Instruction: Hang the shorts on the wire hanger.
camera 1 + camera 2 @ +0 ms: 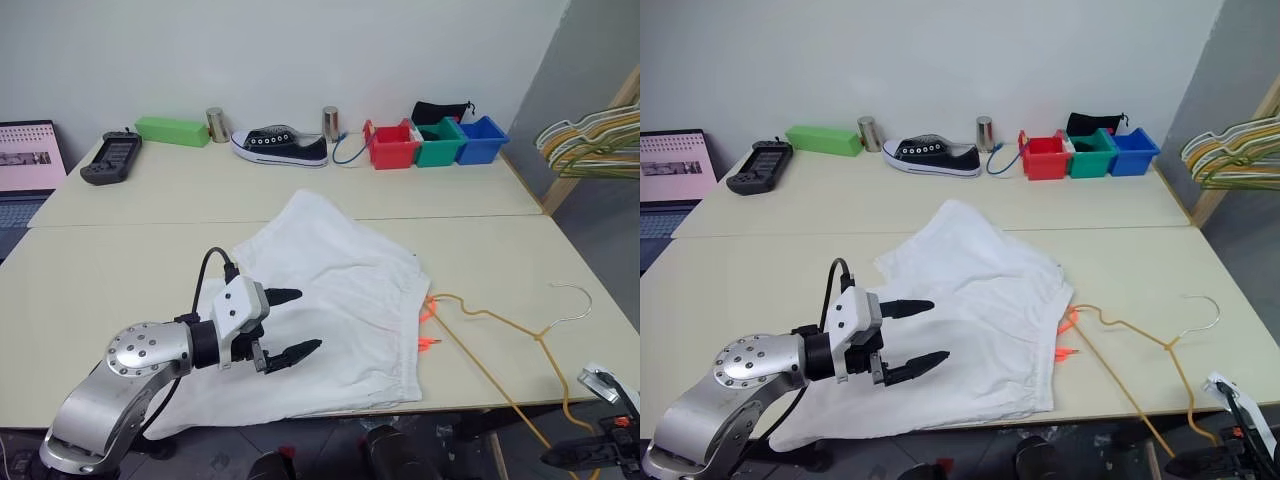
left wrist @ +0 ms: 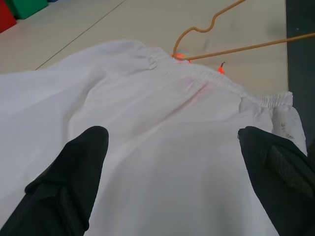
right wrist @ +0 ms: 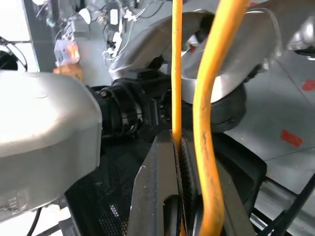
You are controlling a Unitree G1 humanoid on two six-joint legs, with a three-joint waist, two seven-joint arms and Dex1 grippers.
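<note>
The left arm [image 1: 100, 395] is a run of rounded, brushed-silver metal shells. At its wrist sits a silver disc [image 1: 140, 350] dotted with a ring of small dark screws. Beyond the disc comes a short black collar, then a white, boxy block with angled faces. A black cable [image 1: 207, 268] loops up from the collar and plugs into the top of that block. The left claw [image 1: 290, 325] has two slim, black, pointed fingers [image 2: 74, 172] with a matte, slightly textured surface. The right claw [image 3: 177, 177] is black too, with a white plate [image 1: 600, 380] just behind it.
</note>
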